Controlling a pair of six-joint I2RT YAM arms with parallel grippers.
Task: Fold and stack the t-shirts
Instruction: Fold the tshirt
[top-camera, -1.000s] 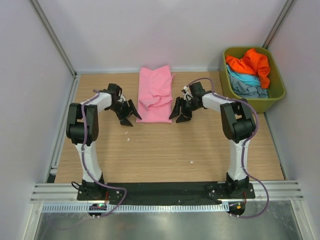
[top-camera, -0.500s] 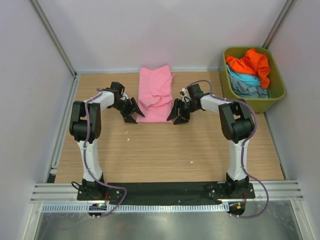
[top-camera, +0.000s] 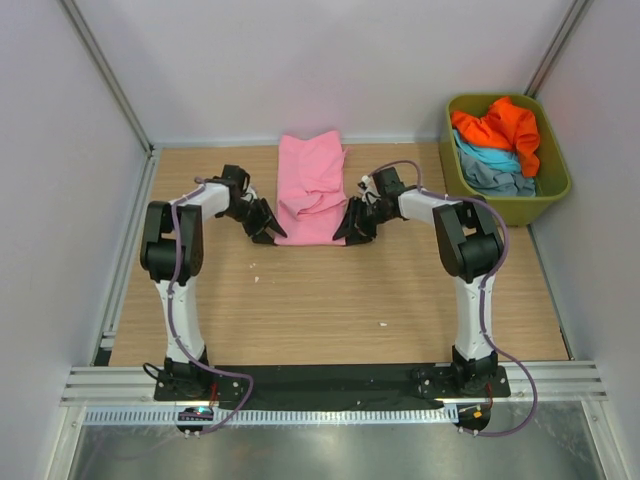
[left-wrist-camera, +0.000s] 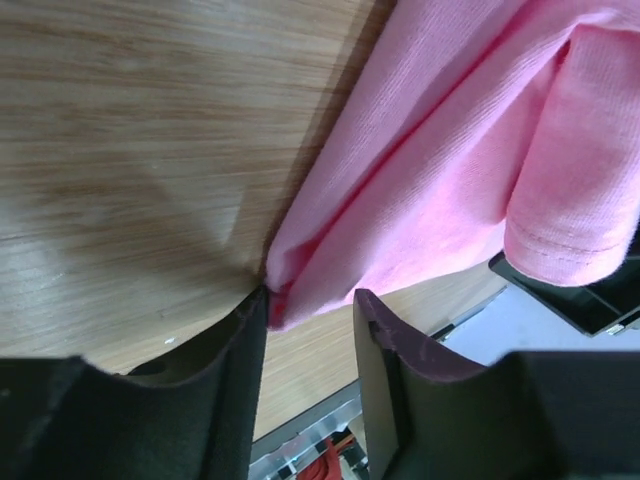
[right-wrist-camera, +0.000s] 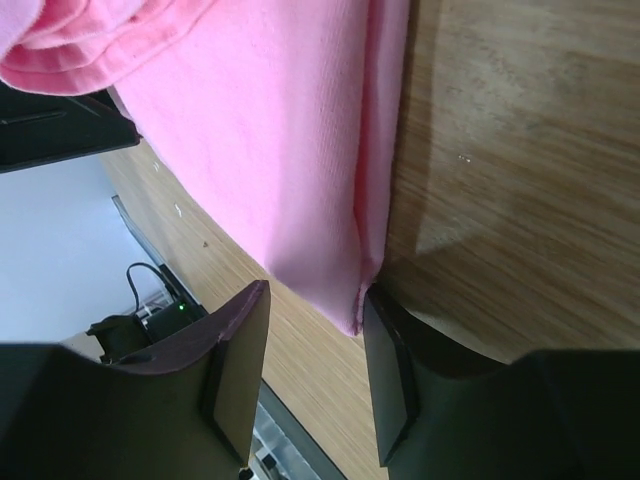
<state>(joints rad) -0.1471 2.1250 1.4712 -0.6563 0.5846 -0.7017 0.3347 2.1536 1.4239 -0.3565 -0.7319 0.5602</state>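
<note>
fingers (left-wrist-camera: 240, 400) narrowed, moved onto pink t-shirt (top-camera: 312, 180) corners

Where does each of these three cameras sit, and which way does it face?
Top external: above, behind the arms, looking down at the table; both arms show.
Left wrist: on the left arm, facing a pink t-shirt corner; left gripper shows.
Right wrist: on the right arm, facing its other near corner; right gripper shows.
Shared: the pink t-shirt.
</note>
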